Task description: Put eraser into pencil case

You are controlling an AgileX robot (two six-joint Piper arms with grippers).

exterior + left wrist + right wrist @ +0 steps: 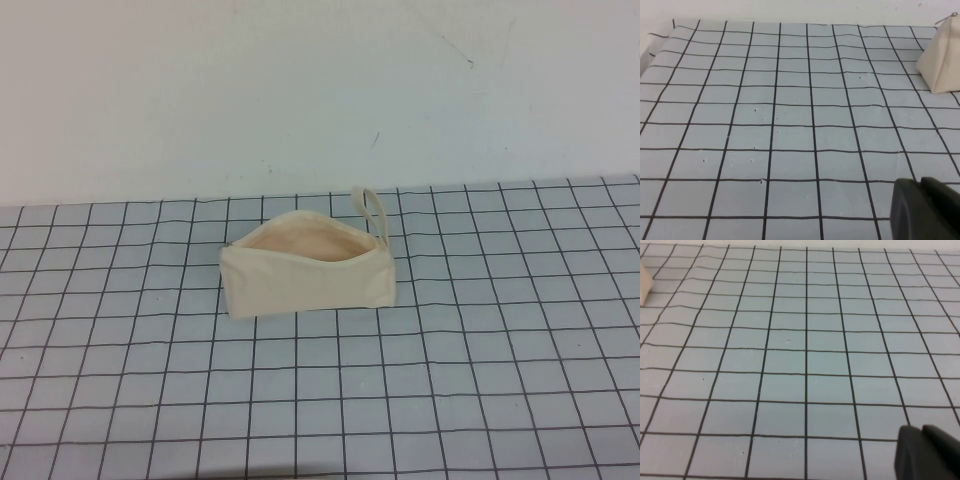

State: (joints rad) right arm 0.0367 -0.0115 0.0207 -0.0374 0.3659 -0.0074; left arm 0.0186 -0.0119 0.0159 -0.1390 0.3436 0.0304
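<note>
The pencil case [305, 275] is a cream fabric pouch standing on the grid mat mid-table, its zip open and the peach lining showing, with its loop strap [372, 210] at the far right end. No eraser shows in any view. One corner of the pouch shows in the left wrist view [942, 60] and a sliver in the right wrist view [644, 285]. My left gripper [920, 182] is shut and empty, high over the mat well to the left of the pouch. My right gripper [921, 429] is shut and empty, well to the right of it. Neither arm shows in the high view.
The pale blue mat with black grid lines [450, 400] covers the table up to a white wall [300, 90] at the back. Nothing else lies on the mat.
</note>
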